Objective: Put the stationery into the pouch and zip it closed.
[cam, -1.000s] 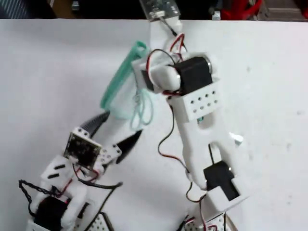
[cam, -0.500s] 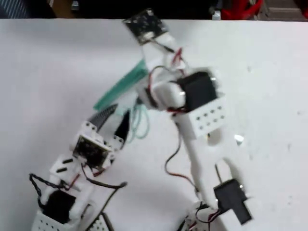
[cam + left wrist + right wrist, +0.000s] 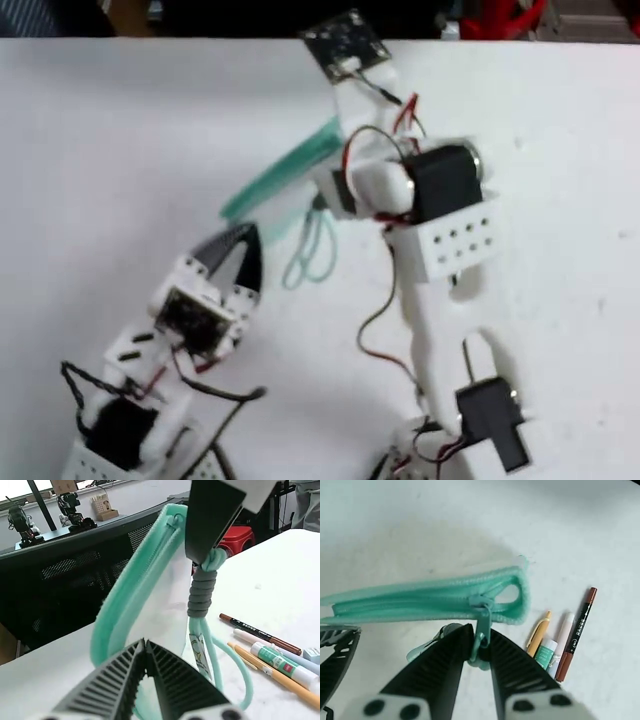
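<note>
The teal-edged pouch (image 3: 280,178) is held up slanted above the white table, its zipper edge (image 3: 420,602) facing my right wrist. My right gripper (image 3: 481,630) is shut on the zipper pull (image 3: 481,611), near the pouch's end. My left gripper (image 3: 146,650) is shut just short of the pouch's other end, with nothing between its black fingers (image 3: 243,248). A brown pen (image 3: 577,630), white pen (image 3: 565,630), glue stick (image 3: 277,661) and yellow pencil (image 3: 539,630) lie on the table beside the pouch. In the high view they are hidden under the right arm (image 3: 440,190).
A teal cord loop (image 3: 310,250) with a grey wrap (image 3: 201,592) hangs from the pull onto the table. The table's far edge (image 3: 150,40) runs just behind the pouch. Open white tabletop spreads to the left and right.
The right arm has swung right, dragging the pouch along and turning it flatter. The left gripper, open before, is now shut just short of the pouch's end.
</note>
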You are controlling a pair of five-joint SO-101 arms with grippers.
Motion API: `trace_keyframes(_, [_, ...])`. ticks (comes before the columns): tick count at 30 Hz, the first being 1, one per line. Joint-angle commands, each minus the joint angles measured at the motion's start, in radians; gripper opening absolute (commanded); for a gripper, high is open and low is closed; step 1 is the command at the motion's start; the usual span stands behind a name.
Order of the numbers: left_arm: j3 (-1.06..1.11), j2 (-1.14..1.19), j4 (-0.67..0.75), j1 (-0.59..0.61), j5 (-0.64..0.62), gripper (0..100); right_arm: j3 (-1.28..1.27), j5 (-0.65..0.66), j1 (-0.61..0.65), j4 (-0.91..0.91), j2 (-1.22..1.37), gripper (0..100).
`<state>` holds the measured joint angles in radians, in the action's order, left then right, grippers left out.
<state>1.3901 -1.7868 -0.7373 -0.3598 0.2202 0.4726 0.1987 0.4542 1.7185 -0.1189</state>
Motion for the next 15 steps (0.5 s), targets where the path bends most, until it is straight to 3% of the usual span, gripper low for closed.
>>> trace_keyframes(1, [-0.087, -0.004, -0.055, -0.013, 0.014, 4, 0.000, 0.015, -0.036, 0.002, -0.018, 1.7])
trace_keyframes(7, [-0.135, -0.004, -0.181, 0.090, 0.008, 26, -0.112, 0.089, -0.077, 0.004, -0.094, 1.7])
trace_keyframes(10, [-0.135, -0.004, -0.190, 0.143, 0.012, 27, -0.172, 0.137, -0.070, 0.001, -0.217, 1.7])
trace_keyframes(15, [-0.157, -0.004, -0.239, 0.131, 0.009, 27, -0.126, 0.157, -0.058, 0.001, -0.340, 1.6])
